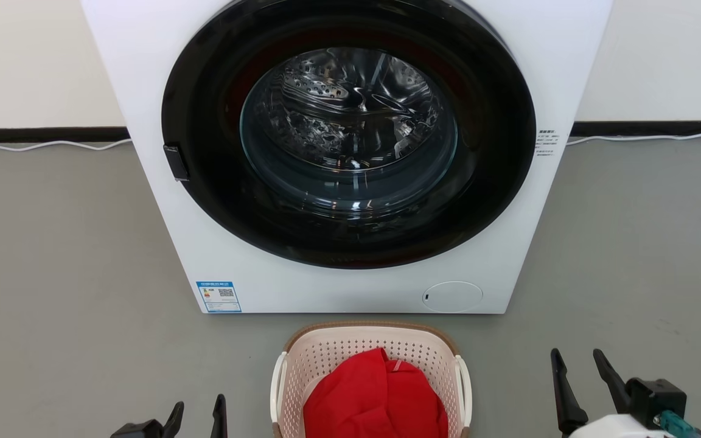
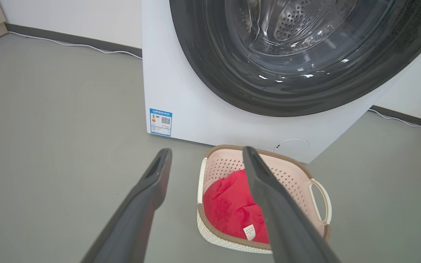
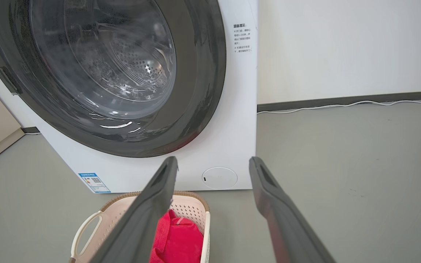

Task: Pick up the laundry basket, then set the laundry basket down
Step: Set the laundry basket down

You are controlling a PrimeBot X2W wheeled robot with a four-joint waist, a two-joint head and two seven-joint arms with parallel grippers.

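Grey floor runs back to a pale wall, and a white washing machine stands on it. Just in front of the machine, on the floor, sits the laundry basket, with a red cloth inside. In the head view the basket lies between the left pincer and the right pincer. Both are apart from it, with the fingers spread and nothing held.

The lift, I think, is not yet begun; the step in hand is the approach to the two white handles. To do it well, each pincer should go to the handle on its own side, the left handle and the right handle, and pass one finger through the loop before closing. Both should close firmly and then rise together at the same speed, so that the basket stays level and the cloth does not slide out. It seems wise also to keep the basket off the machine's front during the lift.
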